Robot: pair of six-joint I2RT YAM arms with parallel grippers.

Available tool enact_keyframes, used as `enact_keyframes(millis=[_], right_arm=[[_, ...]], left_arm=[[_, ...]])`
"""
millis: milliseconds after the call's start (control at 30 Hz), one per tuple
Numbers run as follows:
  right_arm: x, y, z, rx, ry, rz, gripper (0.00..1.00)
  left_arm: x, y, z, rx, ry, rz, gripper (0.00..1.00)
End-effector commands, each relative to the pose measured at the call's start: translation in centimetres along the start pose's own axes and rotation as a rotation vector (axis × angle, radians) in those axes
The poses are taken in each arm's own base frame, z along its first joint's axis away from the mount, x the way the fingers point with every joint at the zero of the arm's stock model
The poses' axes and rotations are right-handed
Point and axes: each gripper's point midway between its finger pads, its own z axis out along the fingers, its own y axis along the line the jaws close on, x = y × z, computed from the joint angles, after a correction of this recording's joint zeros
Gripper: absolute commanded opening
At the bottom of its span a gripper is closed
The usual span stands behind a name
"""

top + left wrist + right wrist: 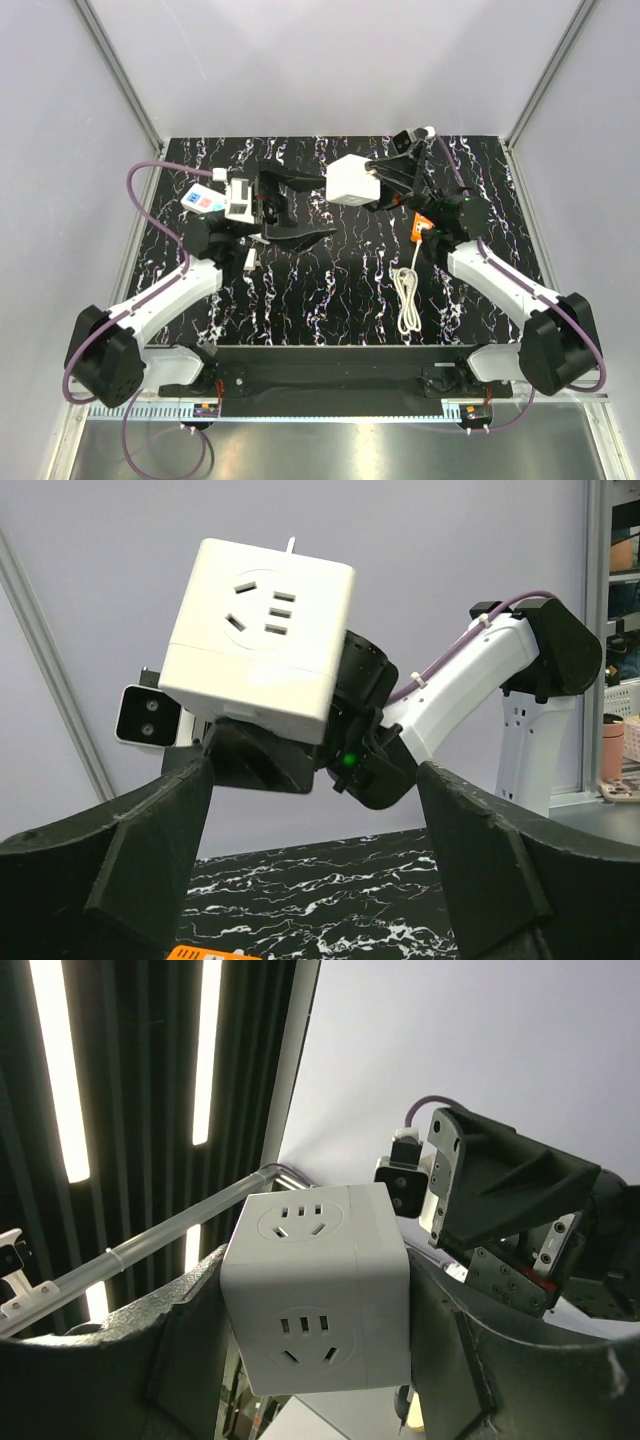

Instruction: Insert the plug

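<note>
White cube-shaped plug adapter block (350, 180) hangs in the air above the black marble-patterned desk (330, 290), clamped between the two fingers of my right tool (320, 1350). From the right wrist camera I see one dark finger pressed on each side face of the cube, with two socket faces turned toward the lens. So the right tool is closed on the block, its jaws as wide as the cube.

My left tool (315, 880) faces it from the other side. Its jaws stand wide apart with nothing between them. In the left wrist camera the cube sits ahead of and above that gap, tilted, one socket face toward me, and neither left finger touches it there. From overhead the left fingertips reach close to the cube's left face.

Below the right tool, toward that arm's base, the orange power strip (423, 228) lies on the desk, and its white coiled cable (407, 300) runs from it toward me. Behind the left tool's wrist lies a white strip with coloured buttons (205, 198).
</note>
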Motion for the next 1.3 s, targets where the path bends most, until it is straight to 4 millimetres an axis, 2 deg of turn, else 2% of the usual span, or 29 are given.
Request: enact_keyframes(millis=[0, 133, 400, 567, 800, 1267], right_arm=[[1.4, 3.4, 0.8, -0.137, 0.046, 0.042, 0.0], [1.9, 2.8, 1.2, -0.156, 0.077, 0.064, 0.0], [2.0, 1.9, 1.1, -0.148, 0.073, 0.092, 0.0], [2.6, 2.6, 1.4, -0.174, 0.108, 0.087, 0.0], [2.8, 1.9, 1.1, -0.154, 0.113, 0.114, 0.0], [4.6, 3.6, 0.8, -0.19, 0.165, 0.082, 0.0]], left_arm=[[-6.1, -1.9, 1.4, 0.094, -0.224, 0.246, 0.87], [-6.1, -1.3, 2.0, 0.07, -0.235, 0.276, 0.86], [-7.0, -1.2, 1.4, 0.022, -0.265, 0.327, 0.84], [-7.5, -1.0, 1.3, 0.003, -0.286, 0.343, 0.87], [-8.6, -2.1, 1.3, 0.045, -0.317, 0.354, 0.87], [-10.9, -2.7, 1.0, 0.039, -0.363, 0.386, 0.94]])
